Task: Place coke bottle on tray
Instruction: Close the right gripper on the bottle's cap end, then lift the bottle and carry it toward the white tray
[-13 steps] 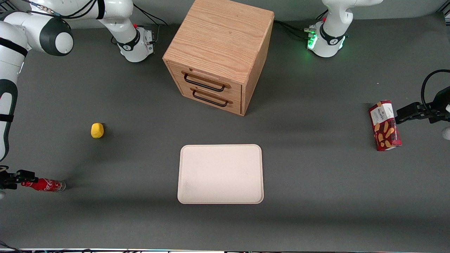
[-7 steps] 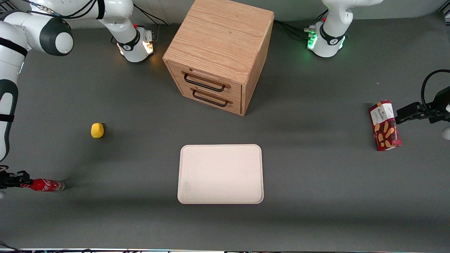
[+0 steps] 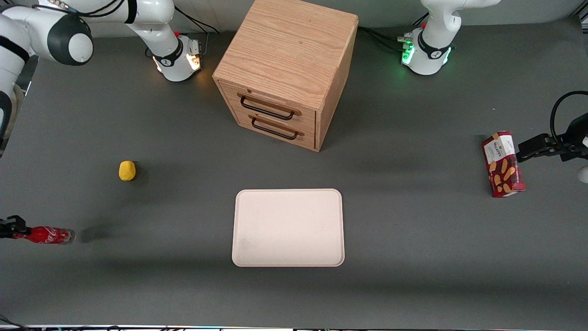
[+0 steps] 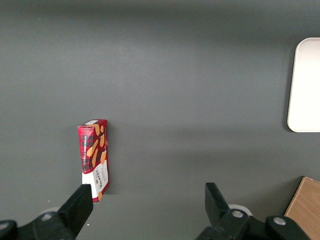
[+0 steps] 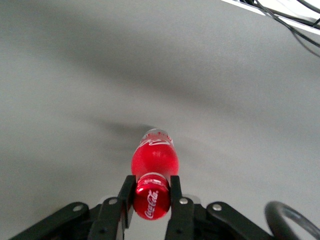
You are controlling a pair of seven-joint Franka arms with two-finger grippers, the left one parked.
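Note:
The coke bottle [image 3: 46, 235], red with white script, is held upright by its capped end at the working arm's end of the table. Its silvery base points down at the table. My gripper [image 3: 13, 228] is shut on the bottle's red cap, and the bottle's shadow lies apart from it on the table. In the right wrist view both black fingers [image 5: 126, 192] press the cap of the coke bottle [image 5: 152, 160], with the gripper [image 5: 150, 184] centred on it. The cream-pink tray [image 3: 288, 227] lies flat in the middle of the table, well away from the bottle, with nothing on it.
A wooden drawer cabinet [image 3: 287, 69] stands farther from the front camera than the tray. A small yellow object [image 3: 127, 170] lies between the bottle and the cabinet. A red biscuit box [image 3: 503, 164] stands toward the parked arm's end of the table.
The gripper has lifted the bottle mostly straight up off the table. The bottle's shadow has separated from it.

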